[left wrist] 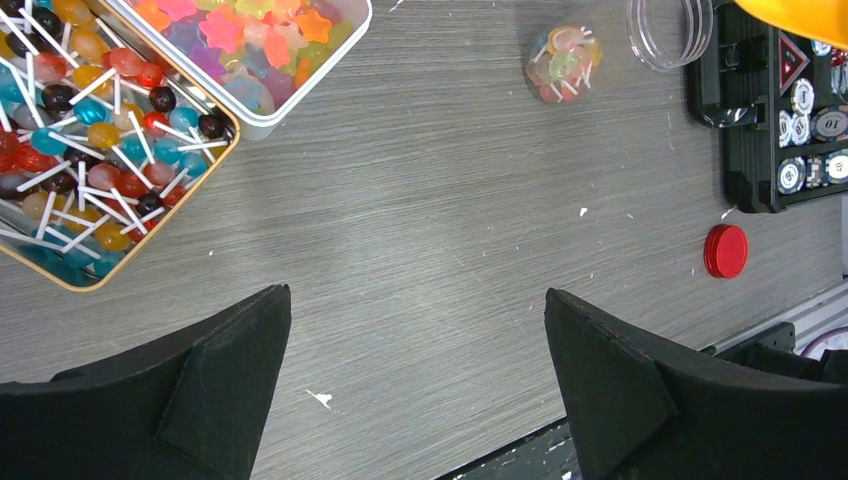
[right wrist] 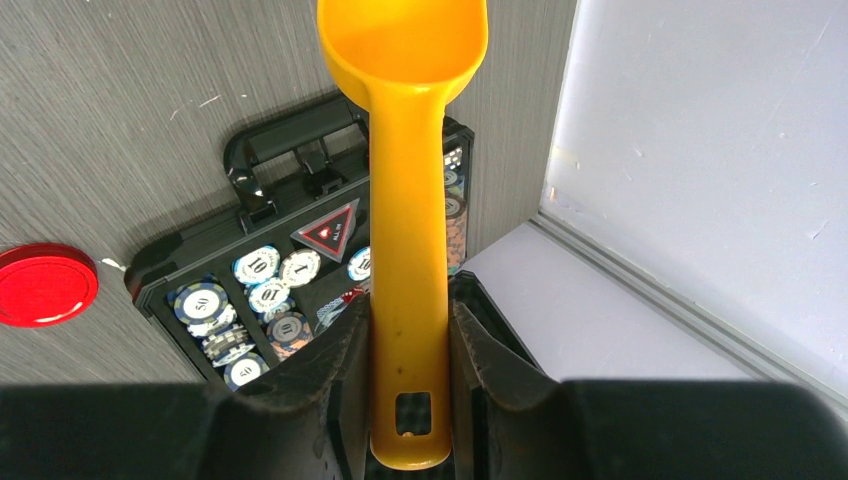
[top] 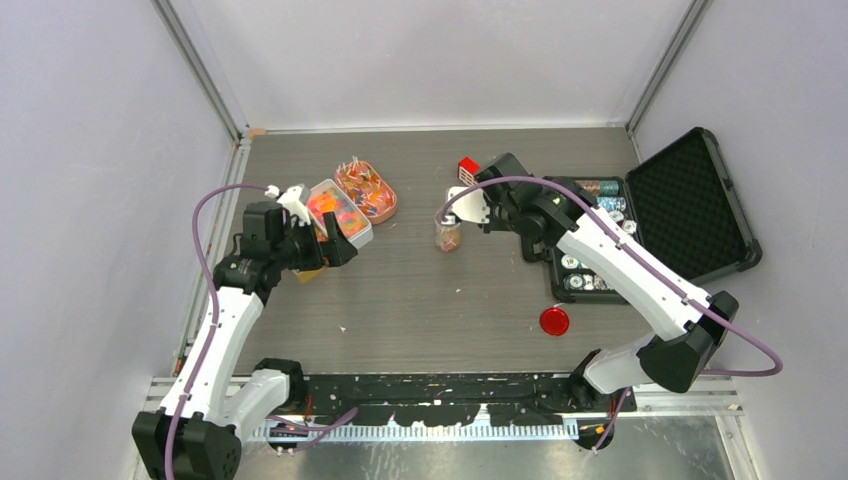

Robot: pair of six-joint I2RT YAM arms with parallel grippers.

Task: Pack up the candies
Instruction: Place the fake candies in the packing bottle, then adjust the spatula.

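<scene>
The candies [left wrist: 245, 30], bright star-shaped gummies, sit in a white rectangular plastic tub [left wrist: 262, 122] on the left of the grey table [left wrist: 420, 220]; others cover only the bottom of a small clear jar [left wrist: 562, 65] mid-table. The right gripper [right wrist: 408, 335] pinches an empty yellow plastic scoop [right wrist: 405, 180] by its slim handle, while the left gripper [left wrist: 418, 350] hangs wide open. I'd worry the long scoop twists in that pinch, spilling gummies beside the jar's narrow mouth.

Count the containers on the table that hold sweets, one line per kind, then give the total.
White tub of star gummies: 1
Gold-rimmed tin of lollipops: 1
Small clear jar of mixed sweets: 1
Orange-pink tub of sweets with sticks: 1
Total: 4
</scene>
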